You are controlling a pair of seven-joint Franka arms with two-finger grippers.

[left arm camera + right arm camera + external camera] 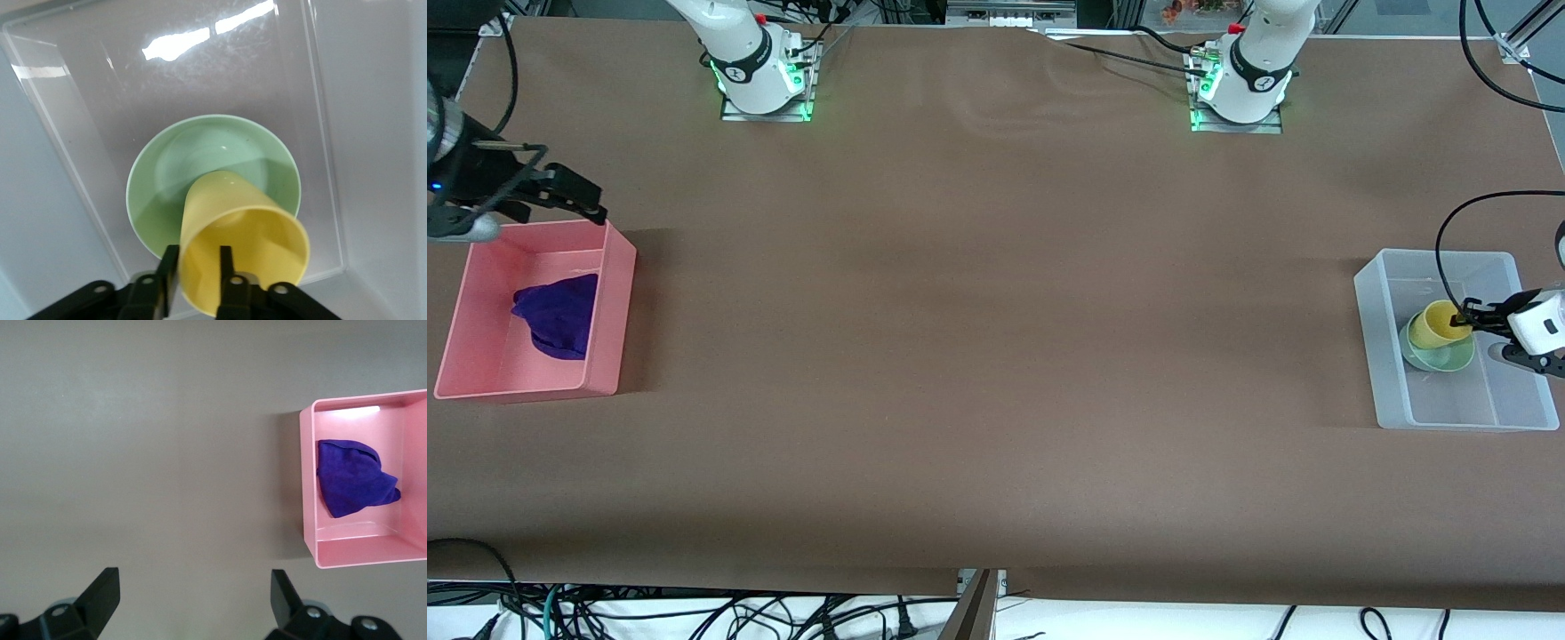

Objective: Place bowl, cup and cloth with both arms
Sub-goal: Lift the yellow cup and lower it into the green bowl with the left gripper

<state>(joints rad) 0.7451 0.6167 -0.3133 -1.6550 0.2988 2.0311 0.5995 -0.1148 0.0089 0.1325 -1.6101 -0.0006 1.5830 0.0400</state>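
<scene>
One glossy mint bowl (213, 177) sat in the clear plastic bin (1387, 356); the left gripper (195, 263) opened around the rim of one smooth yellow cup (243, 250) tilted over it; one crumpled purple cloth (559, 316) lay in the pink bin (609, 293); the right gripper (193, 597) hung with fingers spread above the table.

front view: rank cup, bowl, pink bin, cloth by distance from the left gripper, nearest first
1. Cup: tilted in the clear bin, its wall between the left gripper's opening fingers.
2. Bowl: in the same bin, right under the cup.
3. Pink bin: at the right arm's end of the table.
4. Cloth: inside the pink bin, slightly past its nearest wall.
</scene>
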